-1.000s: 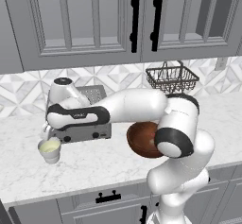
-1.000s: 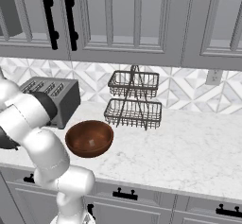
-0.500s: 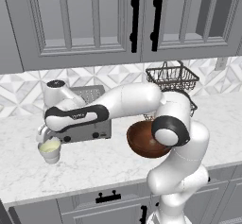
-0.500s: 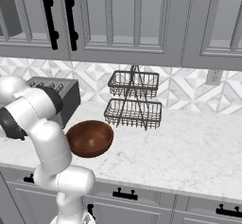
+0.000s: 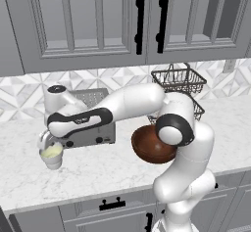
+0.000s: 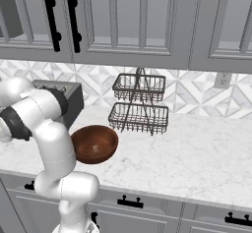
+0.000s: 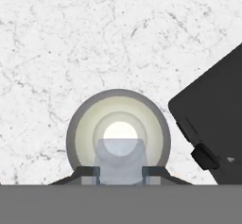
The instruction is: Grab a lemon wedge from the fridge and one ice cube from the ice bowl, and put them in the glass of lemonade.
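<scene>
ice cube (image 7: 120, 160) in pincer (image 7: 120, 172) (over glass (image 7: 118, 132))

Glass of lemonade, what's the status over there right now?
Gripper shut on ice cube, right above glass. Toaster beside it, apart. Nothing in the way.

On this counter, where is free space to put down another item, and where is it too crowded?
Bare marble lies right of the wire basket and the ice bowl, toward the wall outlet. There is also a bare strip along the counter's front edge, between the glass of lemonade and the bowl. It is crowded at the left, where the gripper hangs over the glass beside the toaster.
</scene>
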### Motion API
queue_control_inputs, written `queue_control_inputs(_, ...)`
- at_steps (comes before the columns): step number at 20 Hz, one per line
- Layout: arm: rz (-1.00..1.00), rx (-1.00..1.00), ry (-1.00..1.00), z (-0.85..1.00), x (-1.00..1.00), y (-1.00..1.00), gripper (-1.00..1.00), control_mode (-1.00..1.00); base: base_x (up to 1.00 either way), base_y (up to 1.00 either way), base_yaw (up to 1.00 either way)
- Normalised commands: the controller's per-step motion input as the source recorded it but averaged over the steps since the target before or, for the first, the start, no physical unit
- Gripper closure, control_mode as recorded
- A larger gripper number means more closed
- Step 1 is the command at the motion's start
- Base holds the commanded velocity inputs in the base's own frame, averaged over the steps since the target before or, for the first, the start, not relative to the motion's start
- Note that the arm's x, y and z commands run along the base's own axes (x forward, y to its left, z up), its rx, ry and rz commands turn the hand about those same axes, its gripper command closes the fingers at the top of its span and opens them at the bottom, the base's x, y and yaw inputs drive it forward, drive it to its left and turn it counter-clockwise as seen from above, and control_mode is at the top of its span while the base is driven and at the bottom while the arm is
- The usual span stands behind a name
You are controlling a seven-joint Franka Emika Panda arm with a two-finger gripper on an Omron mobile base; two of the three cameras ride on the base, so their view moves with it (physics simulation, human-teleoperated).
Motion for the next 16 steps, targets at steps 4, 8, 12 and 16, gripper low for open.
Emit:
queue_control_inputs(4, 0.0, 0.0, 0.0, -0.19, 0.01, 0.0, 1.0, -1.0, 0.0, 0.0, 0.0)
queue_control_inputs(8, 0.0, 0.0, 0.0, -0.05, 0.03, 0.05, 1.0, -1.0, 0.0, 0.0, 0.0)
queue_control_inputs(12, 0.0, 0.0, 0.0, 0.0, 0.0, 0.07, 1.0, -1.0, 0.0, 0.0, 0.0)
queue_control_inputs(16, 0.0, 0.0, 0.0, 0.0, 0.0, 0.0, -1.0, -1.0, 0.0, 0.0, 0.0)
